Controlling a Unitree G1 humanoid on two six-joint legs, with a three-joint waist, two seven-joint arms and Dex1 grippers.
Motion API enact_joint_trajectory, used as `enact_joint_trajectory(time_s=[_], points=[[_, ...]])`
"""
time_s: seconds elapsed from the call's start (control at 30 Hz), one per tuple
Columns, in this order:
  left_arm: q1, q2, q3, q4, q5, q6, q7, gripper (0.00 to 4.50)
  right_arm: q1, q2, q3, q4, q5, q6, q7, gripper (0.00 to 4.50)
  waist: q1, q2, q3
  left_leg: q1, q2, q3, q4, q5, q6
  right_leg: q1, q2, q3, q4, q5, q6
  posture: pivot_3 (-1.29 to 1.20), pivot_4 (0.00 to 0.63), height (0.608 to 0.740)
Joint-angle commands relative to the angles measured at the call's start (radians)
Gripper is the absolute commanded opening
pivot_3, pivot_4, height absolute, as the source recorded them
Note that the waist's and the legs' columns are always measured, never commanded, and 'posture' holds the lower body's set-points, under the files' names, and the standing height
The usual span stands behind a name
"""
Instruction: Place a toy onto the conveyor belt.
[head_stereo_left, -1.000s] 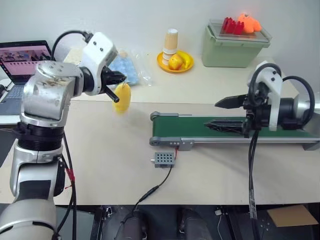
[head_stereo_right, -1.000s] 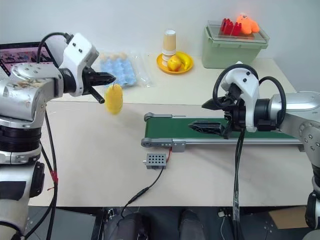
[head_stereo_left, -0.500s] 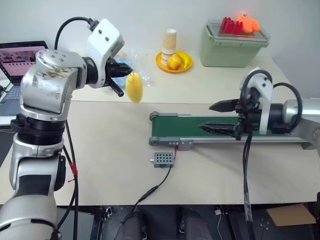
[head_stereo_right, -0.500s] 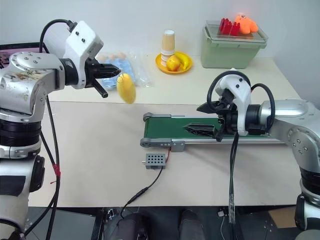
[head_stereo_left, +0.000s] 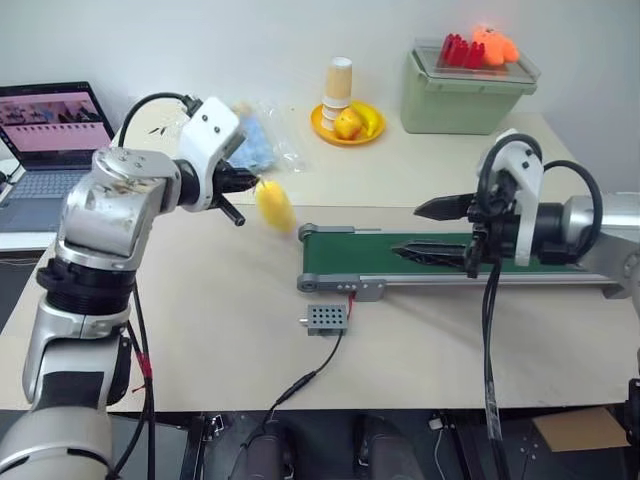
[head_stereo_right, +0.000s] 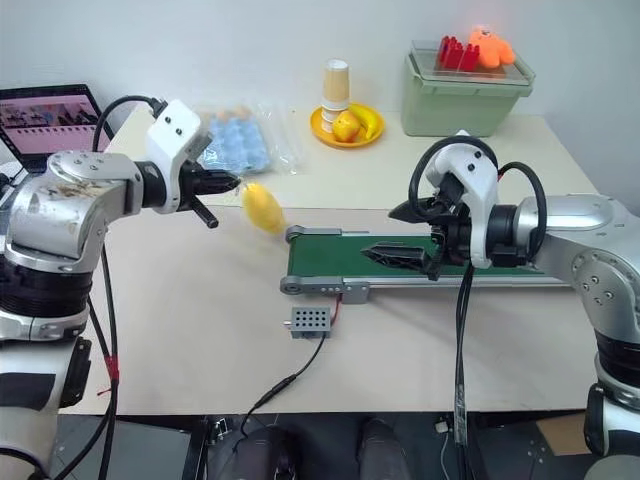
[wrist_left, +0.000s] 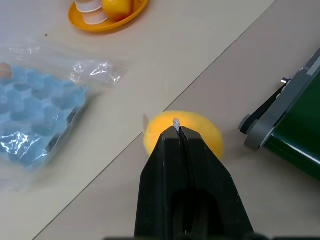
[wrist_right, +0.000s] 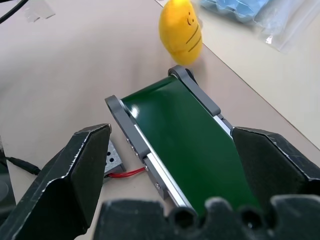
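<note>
A yellow lemon-shaped toy (head_stereo_left: 275, 205) with a drawn face (wrist_right: 181, 31) hangs from the tip of my left gripper (head_stereo_left: 254, 184). The gripper is shut on a small tab at the toy's top (wrist_left: 176, 121). The toy is just off the left end of the conveyor belt (head_stereo_left: 375, 255), a long dark green belt in a grey frame; whether it touches the table I cannot tell. My right gripper (head_stereo_left: 407, 230) is open above the middle of the belt (wrist_right: 185, 135), with nothing between its fingers.
A small grey perforated box (head_stereo_left: 327, 318) with a cable lies in front of the belt's left end. Behind are a bagged blue egg tray (wrist_left: 30, 110), an orange plate of fruit with stacked cups (head_stereo_left: 348, 120), a green lidded bin (head_stereo_left: 465, 90) and a laptop (head_stereo_left: 50, 125).
My left gripper has come down with the yellow toy and brought it closer to the belt's left end. The right gripper has stayed open over the belt.
</note>
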Motion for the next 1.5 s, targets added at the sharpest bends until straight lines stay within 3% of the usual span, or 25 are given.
enact_joint_trajectory(time_s=[0.03,0.63,0.73,0.77,0.83,0.9,1.1,1.3,1.5], points=[[0.043,0.014,0.043,-0.074,-0.014,0.020,0.030,0.01,-0.035,-0.023,-0.002,0.010,-0.010,-0.001,0.021,4.50,0.000,0.000,0.000,0.000,0.000,0.000,0.000,0.000,0.000,0.000,0.000,0.000,0.000,0.000,0.000,0.00,0.150,0.734],[0.346,0.041,0.108,-0.139,-0.020,0.009,0.117,0.01,-0.095,-0.033,0.067,0.085,-0.087,-0.040,0.129,4.50,0.002,0.000,0.000,0.001,0.000,0.000,0.000,0.000,0.000,0.000,-0.001,0.000,0.000,0.000,0.000,0.00,0.150,0.734],[0.370,0.033,0.115,-0.155,-0.032,0.023,0.126,0.72,-0.099,-0.034,0.071,0.090,-0.098,-0.046,0.144,4.50,0.001,0.000,0.000,0.001,0.001,0.000,-0.001,0.000,0.000,0.000,-0.001,0.000,0.000,0.000,0.000,0.00,0.150,0.734],[0.377,0.033,0.116,-0.159,-0.034,0.025,0.130,1.23,-0.101,-0.034,0.074,0.092,-0.103,-0.048,0.148,4.50,0.001,0.000,0.000,0.001,0.001,0.000,-0.001,0.000,0.000,0.000,-0.001,0.000,0.000,0.000,0.000,0.00,0.150,0.734],[0.383,0.037,0.117,-0.164,-0.030,0.035,0.140,1.68,-0.104,-0.034,0.078,0.097,-0.110,-0.052,0.155,4.50,0.001,0.000,0.000,0.001,0.001,0.000,0.000,0.000,0.000,0.000,-0.001,0.000,0.000,0.000,0.000,0.00,0.150,0.734],[0.380,0.040,0.120,-0.166,-0.030,0.042,0.147,2.49,-0.106,-0.033,0.080,0.099,-0.117,-0.054,0.162,4.50,0.001,0.000,0.000,0.001,0.001,0.000,0.000,0.000,0.000,0.000,-0.001,0.000,0.000,0.000,0.000,0.00,0.150,0.734],[0.246,0.043,0.136,-0.197,-0.065,0.104,0.146,4.43,-0.106,-0.030,0.081,0.105,-0.135,-0.058,0.177,4.50,0.003,0.000,0.000,0.000,0.000,0.000,0.000,0.000,0.000,0.000,-0.001,0.000,0.000,0.000,-0.001,0.00,0.150,0.734],[0.070,0.037,0.125,-0.147,-0.079,0.112,0.154,4.43,-0.101,-0.019,0.075,0.100,-0.146,-0.055,0.171,4.50,0.001,0.000,0.000,0.000,0.000,0.000,-0.001,0.000,0.000,0.000,-0.001,0.000,-0.001,0.000,0.000,0.00,0.150,0.734],[0.094,0.032,0.078,-0.030,-0.043,0.018,0.156,4.43,-0.094,-0.015,0.058,0.087,-0.140,-0.042,0.145,4.50,-0.005,0.000,0.000,0.002,0.000,0.001,-0.004,0.002,-0.003,0.000,0.001,0.000,0.000,0.000,-0.001,0.00,0.150,0.734]])
